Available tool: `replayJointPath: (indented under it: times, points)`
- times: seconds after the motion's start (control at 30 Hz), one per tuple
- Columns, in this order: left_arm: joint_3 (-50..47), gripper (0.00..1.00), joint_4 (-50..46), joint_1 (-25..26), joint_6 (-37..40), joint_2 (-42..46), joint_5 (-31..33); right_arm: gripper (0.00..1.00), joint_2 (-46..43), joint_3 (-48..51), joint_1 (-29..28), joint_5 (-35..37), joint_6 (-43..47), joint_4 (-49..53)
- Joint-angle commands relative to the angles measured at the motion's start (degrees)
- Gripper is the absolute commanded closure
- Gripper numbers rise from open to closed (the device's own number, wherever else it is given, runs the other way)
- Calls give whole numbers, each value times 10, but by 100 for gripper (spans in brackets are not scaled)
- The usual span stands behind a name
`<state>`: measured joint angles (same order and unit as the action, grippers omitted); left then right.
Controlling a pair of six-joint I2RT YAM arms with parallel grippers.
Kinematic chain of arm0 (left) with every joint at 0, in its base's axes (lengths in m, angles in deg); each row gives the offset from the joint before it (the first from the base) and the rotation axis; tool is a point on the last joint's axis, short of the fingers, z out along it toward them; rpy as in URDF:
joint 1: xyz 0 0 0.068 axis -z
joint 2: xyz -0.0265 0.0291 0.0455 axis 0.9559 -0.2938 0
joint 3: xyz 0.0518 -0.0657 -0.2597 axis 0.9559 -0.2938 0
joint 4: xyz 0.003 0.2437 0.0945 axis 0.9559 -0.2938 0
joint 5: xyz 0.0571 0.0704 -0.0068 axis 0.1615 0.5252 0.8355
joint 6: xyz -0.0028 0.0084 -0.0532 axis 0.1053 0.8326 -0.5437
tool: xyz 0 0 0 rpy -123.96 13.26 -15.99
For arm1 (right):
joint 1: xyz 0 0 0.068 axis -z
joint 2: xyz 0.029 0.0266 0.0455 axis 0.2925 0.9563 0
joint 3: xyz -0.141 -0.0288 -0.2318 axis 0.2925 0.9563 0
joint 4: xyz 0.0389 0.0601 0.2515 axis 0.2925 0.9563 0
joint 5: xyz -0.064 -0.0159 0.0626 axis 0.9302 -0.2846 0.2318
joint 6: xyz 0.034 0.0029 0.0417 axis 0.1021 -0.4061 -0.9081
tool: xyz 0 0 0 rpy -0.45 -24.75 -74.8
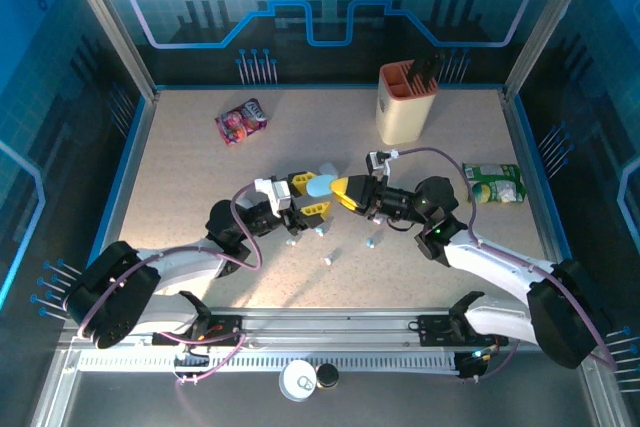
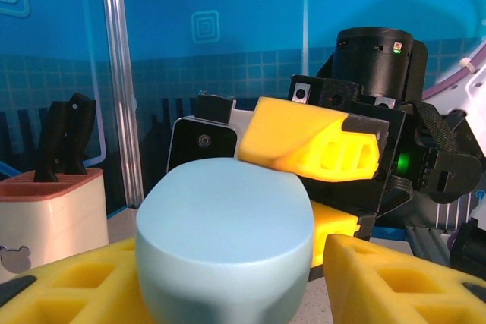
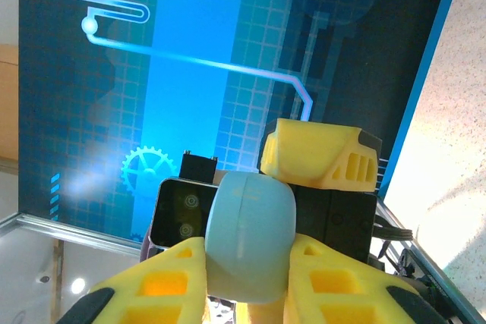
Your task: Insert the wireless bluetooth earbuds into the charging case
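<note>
While my right claw point(image 1: 338, 190) is pinching pale blue charging case point(image 1: 319, 186) mid-table, my left claw point(image 1: 309, 196) is straddling same case, grip impossible to tell. Earbuds point(image 1: 327, 260) are lying loose on table point(image 1: 200, 177), base-side of both claws; left claw is sitting nearer most.

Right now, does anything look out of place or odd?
Nothing looks broken. One oddity: the earbuds lie scattered loose on the table near the grippers, while the right gripper clamps the pale blue case, which looks closed; the left gripper straddles it.
</note>
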<state>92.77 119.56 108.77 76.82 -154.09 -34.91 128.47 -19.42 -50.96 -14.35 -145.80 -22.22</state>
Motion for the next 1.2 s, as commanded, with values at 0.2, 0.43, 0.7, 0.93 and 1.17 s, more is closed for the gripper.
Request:
replayJointPath:
  times: [0.2,0.43,0.7,0.93,1.17]
  points:
    - [16,48,24,3,-2,-7,-9,78,0,6,8,-3,17,-5]
    - [16,55,24,3,-5,-9,-18,78,7,9,10,-5,19,-8]
    - [17,69,21,4,-8,-15,-23,77,10,14,14,-7,26,0]
    - [16,71,-40,4,12,-2,-24,49,-14,14,31,-7,64,43]
    - [10,69,-154,3,29,31,-57,27,-89,-15,76,-24,258,228]
